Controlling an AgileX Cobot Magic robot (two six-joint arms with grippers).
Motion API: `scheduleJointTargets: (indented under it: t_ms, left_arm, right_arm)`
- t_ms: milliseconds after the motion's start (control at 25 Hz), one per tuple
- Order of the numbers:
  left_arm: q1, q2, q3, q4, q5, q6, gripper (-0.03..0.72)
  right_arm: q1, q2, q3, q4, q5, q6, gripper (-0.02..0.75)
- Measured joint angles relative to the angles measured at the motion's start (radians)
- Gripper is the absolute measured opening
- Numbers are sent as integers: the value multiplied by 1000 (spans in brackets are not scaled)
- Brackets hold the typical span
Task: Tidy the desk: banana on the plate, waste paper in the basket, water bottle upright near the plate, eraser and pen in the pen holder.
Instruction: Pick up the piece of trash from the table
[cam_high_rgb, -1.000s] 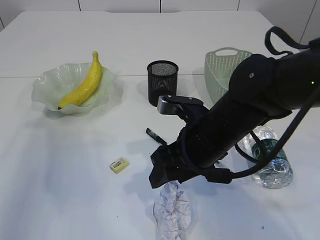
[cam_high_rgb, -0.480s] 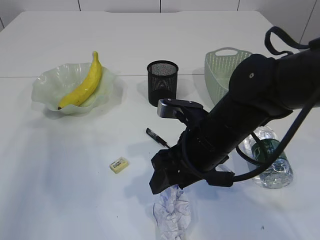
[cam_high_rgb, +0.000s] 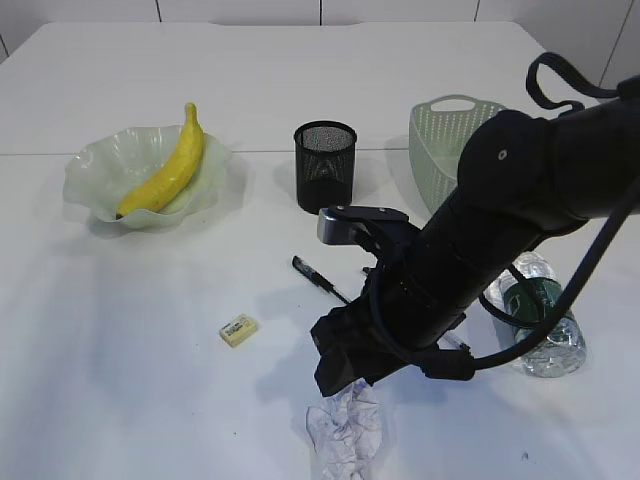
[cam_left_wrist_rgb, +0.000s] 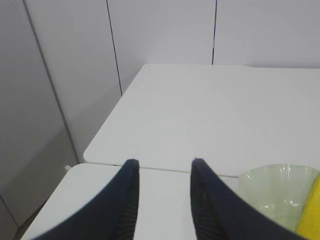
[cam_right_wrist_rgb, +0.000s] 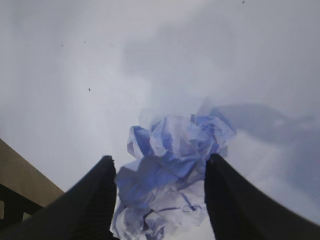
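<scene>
Crumpled white and blue waste paper (cam_high_rgb: 345, 430) lies at the table's front edge. My right gripper (cam_high_rgb: 345, 378) has come down on it. In the right wrist view its jaws (cam_right_wrist_rgb: 161, 158) stand open astride the paper (cam_right_wrist_rgb: 172, 165), with the fingers close against both sides. The banana (cam_high_rgb: 165, 165) lies in the pale green plate (cam_high_rgb: 95, 165) at the left. A black pen (cam_high_rgb: 318, 277) and a yellow eraser (cam_high_rgb: 238, 329) lie on the table in front of the black mesh pen holder (cam_high_rgb: 325, 165). On its side beside the right arm lies the water bottle (cam_high_rgb: 540, 325). My left gripper (cam_left_wrist_rgb: 165, 162) is open and empty.
The green basket (cam_high_rgb: 440, 140) stands at the back right, partly behind the right arm. In the left wrist view the plate's rim (cam_left_wrist_rgb: 270, 190) and a bit of banana (cam_left_wrist_rgb: 311, 215) show at lower right, with a seam between two tabletops ahead.
The right arm has sunk toward the table's front edge onto the paper, and its jaws have narrowed around it. The left gripper has not moved.
</scene>
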Motion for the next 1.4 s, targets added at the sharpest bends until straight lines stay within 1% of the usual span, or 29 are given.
scheduleJointTargets:
  t_ms: [280,400,1000,1400]
  left_arm:
    - [0,0,0,0,-2,0,237]
    - [0,0,0,0,-4,0,237]
    - [0,0,0,0,-13,0,236]
    - [0,0,0,0,-15,0,236]
  right_arm:
    - [0,0,0,0,2,0,382]
    - [0,0,0,0,2,2,342]
    - [0,0,0,-28,2,1,-3]
    - [0,0,0,-42,-40,1,-8]
